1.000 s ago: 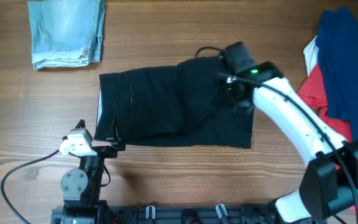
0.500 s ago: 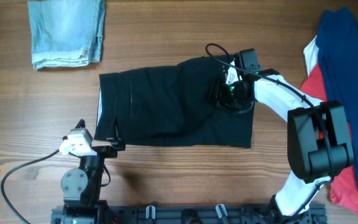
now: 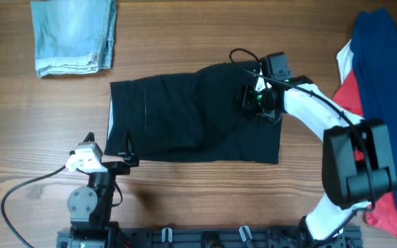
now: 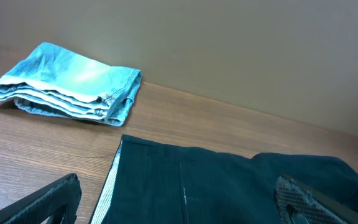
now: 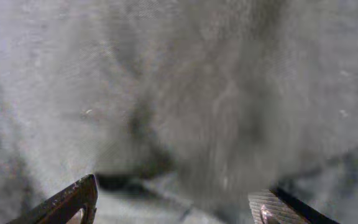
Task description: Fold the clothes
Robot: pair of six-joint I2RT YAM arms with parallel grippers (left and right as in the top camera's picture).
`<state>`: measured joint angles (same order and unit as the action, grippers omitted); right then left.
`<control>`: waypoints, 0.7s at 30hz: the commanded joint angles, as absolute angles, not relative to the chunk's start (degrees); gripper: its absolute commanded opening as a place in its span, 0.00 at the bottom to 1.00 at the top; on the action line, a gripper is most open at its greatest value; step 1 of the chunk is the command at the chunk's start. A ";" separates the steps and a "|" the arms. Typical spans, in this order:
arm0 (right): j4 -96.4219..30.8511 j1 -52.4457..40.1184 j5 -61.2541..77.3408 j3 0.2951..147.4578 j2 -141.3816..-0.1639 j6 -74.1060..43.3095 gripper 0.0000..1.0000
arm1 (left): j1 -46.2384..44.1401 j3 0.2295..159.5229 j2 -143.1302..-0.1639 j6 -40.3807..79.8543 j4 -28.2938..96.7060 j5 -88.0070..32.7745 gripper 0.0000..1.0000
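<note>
Overhead: the wide black shorts-like garment [image 3: 178, 120] lies spread flat mid-way across the brown wooden counter [image 3: 253, 200], and its outline matches the picture from a second ago, so no fold has been made in that time. What has changed is the right arm: its wrist sat at the garment's far edge a second ago, and the right claw [image 3: 253, 102] is now over the cloth's upper right part, barely shifted in the last half second. The left claw [image 3: 124, 157] has not moved and waits just beside the garment's near left corner. The folded light-blue denim garment [image 3: 74, 34] rests well apart at the far left. The heap of red, dark-blue and white clothes [image 3: 378, 62] stays at the right edge. Left wrist view: the left claw [image 4: 179, 208] is spread to its widest and empty, with the black garment [image 4: 229, 186] ahead and the denim garment [image 4: 67, 81] beyond. Right wrist view: the right claw [image 5: 173, 208] has its jaws well apart, and blurred cloth [image 5: 185, 93] fills the frame close underneath. A soft hump of cloth rises ahead of the tips, but I see none pinched. Judgement: the right side is placed for a pick and the grasp has not yet been made, so this garment's fold is still entirely ahead.
</note>
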<state>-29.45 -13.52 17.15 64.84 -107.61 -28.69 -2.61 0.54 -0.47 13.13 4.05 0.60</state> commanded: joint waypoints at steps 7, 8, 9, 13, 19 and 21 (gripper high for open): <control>-25.34 -13.65 18.46 64.60 -108.86 -30.15 0.04 | -2.33 0.32 -0.16 12.19 4.10 1.15 1.00; -26.44 -13.65 17.67 64.62 -107.26 -30.17 0.04 | -2.33 0.32 -0.16 12.19 4.10 1.15 1.00; -27.73 -13.65 16.69 64.71 -105.91 -30.17 0.04 | -2.33 0.32 -0.16 12.19 4.10 1.15 1.00; -36.58 -13.65 12.03 66.74 -92.92 -30.20 0.04 | -2.33 0.32 -0.16 12.19 4.10 1.15 1.00; -38.11 -13.65 11.94 66.85 -83.26 -33.63 0.04 | -2.33 0.32 -0.16 12.19 4.10 1.17 1.00; -38.52 -13.65 9.56 66.85 -83.57 -33.58 0.04 | -2.33 0.32 -0.16 12.19 4.10 1.15 1.00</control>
